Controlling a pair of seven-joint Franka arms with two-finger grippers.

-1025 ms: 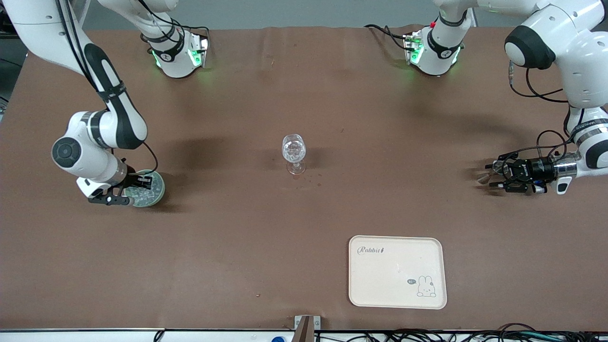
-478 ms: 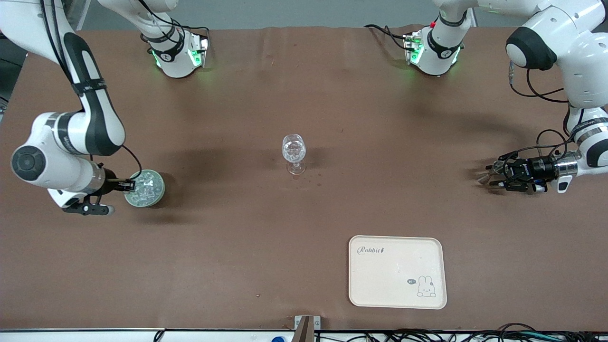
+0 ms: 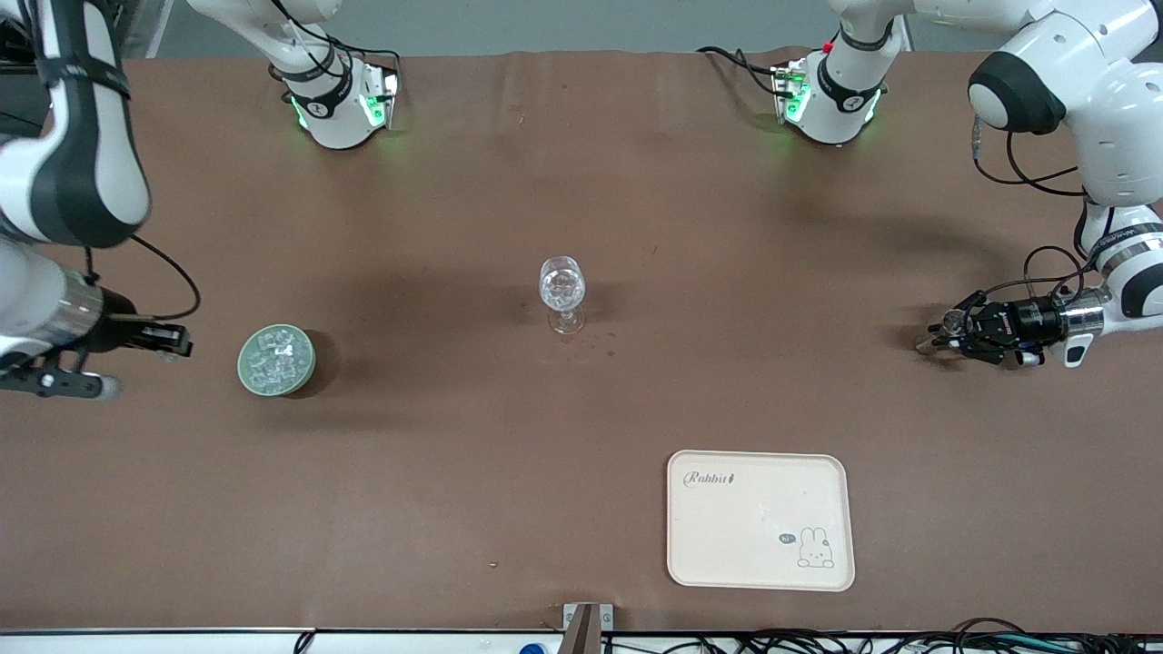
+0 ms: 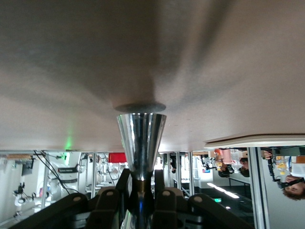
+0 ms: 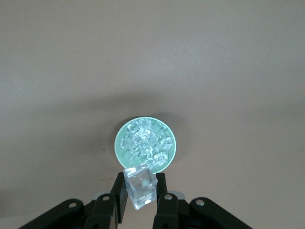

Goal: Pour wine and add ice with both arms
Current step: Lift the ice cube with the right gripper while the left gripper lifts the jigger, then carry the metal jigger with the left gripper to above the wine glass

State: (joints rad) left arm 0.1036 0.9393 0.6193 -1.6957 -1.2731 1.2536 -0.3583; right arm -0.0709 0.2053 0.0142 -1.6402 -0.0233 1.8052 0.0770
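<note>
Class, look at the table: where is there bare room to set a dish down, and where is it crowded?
Bare cloth lies between the ice bowl and the glass, and between the glass and the tray. It is crowded only at the table's ends, around the right hand and left hand.
</note>
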